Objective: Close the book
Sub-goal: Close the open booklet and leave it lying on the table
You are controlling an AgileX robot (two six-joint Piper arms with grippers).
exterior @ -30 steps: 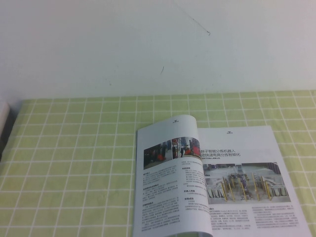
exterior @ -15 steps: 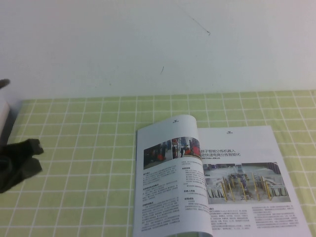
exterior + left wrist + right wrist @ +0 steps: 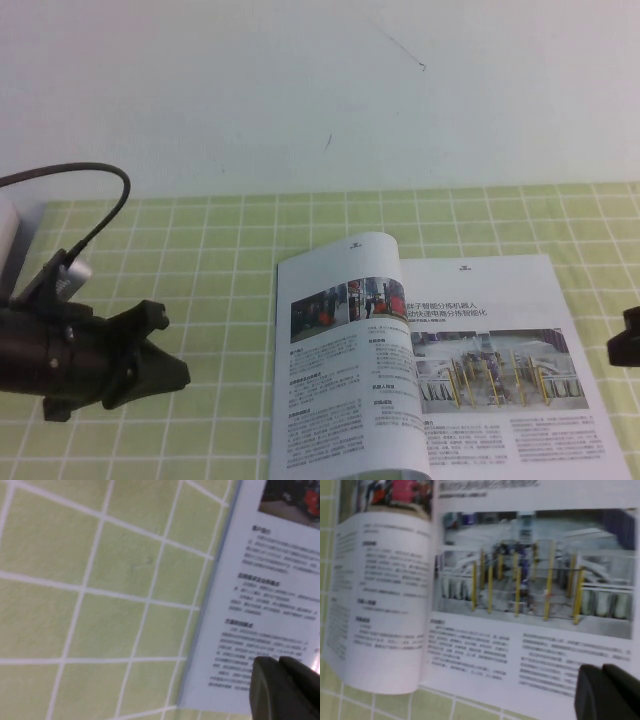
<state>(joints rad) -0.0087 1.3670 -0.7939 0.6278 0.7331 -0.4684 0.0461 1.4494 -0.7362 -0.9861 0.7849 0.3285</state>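
An open magazine (image 3: 480, 400) lies on the green checked tablecloth (image 3: 200, 260), right of centre and close to the front edge. Its left-hand pages (image 3: 340, 350) arch upward and curl over the spine. My left gripper (image 3: 172, 352) hovers over the cloth to the left of the magazine, pointing at it, shut and holding nothing. In the left wrist view the left gripper (image 3: 279, 664) sits over the magazine's (image 3: 260, 605) left-hand page. My right gripper (image 3: 628, 345) shows only at the right edge, beside the right-hand page. It (image 3: 602, 672) is shut above the printed page (image 3: 520, 580).
A white wall rises behind the table. A white object (image 3: 8, 250) stands at the far left edge, and the left arm's black cable (image 3: 105, 190) loops above it. Open cloth stretches behind and left of the magazine.
My left arm has come in from the left edge toward the magazine. My right gripper has just appeared at the right edge. The magazine has not moved.
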